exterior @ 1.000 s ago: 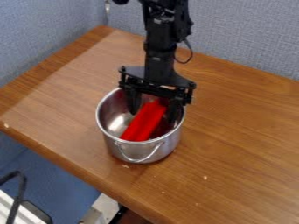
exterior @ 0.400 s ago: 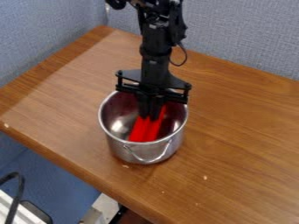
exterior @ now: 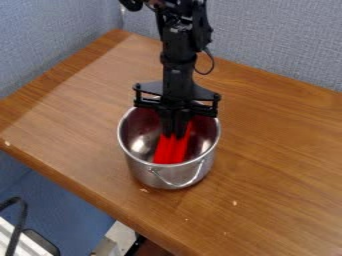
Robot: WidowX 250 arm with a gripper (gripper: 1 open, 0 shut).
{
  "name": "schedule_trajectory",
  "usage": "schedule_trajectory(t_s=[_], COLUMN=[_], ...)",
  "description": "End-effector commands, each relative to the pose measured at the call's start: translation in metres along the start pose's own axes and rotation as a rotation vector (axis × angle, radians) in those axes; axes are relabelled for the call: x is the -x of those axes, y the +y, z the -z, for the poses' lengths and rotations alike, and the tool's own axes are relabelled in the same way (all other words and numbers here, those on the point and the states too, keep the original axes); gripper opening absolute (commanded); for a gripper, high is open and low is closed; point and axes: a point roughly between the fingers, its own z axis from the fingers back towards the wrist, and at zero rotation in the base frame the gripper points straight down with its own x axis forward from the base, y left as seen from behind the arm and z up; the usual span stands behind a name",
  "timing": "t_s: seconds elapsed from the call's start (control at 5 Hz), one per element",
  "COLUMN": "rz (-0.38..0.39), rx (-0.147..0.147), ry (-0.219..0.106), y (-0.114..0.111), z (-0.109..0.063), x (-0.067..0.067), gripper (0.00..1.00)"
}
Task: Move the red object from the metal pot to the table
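The metal pot (exterior: 147,165) stands on the brown table (exterior: 60,110), near its front edge. Inside it lies the red object (exterior: 171,150), a long flat bar leaning from the pot's floor toward the far rim. My gripper (exterior: 175,125) reaches straight down into the pot from above. Its dark fingers are drawn together on the upper part of the red bar, so it is shut on the red object. The fingertips themselves are in view inside the pot's opening.
A blue fabric wall rises behind the table at the left and back. The table's rounded edge runs close in front of the pot, with floor and dark cables below at the lower left. Bare wood lies left and right of the pot.
The gripper's fingers, spread wide over the pot a second ago, have closed on the red bar. The pot has shifted slightly to the right.
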Motion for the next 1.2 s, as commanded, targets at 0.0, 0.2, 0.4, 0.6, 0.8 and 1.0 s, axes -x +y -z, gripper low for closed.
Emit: schedule_trajectory(t_s=[0.0,0.2,0.4,0.6,0.8,1.0], rz=[0.029,0.058,0.083,0.055,0.023,0.000], rx=[0.026,0.039,0.048,0.053,0.076,0.094], ry=[-0.018,-0.018,-0.020,-0.021,-0.024,-0.027], y=[-0.003,-0.001,0.000,0.007,0.012,0.013], z=[-0.011,-0.014,-0.018,-0.023,-0.032,-0.043], x=[-0.007,-0.014,-0.021,-0.025,-0.030,-0.027], gripper=[0.00,0.00,0.00,0.00,0.00,0.00])
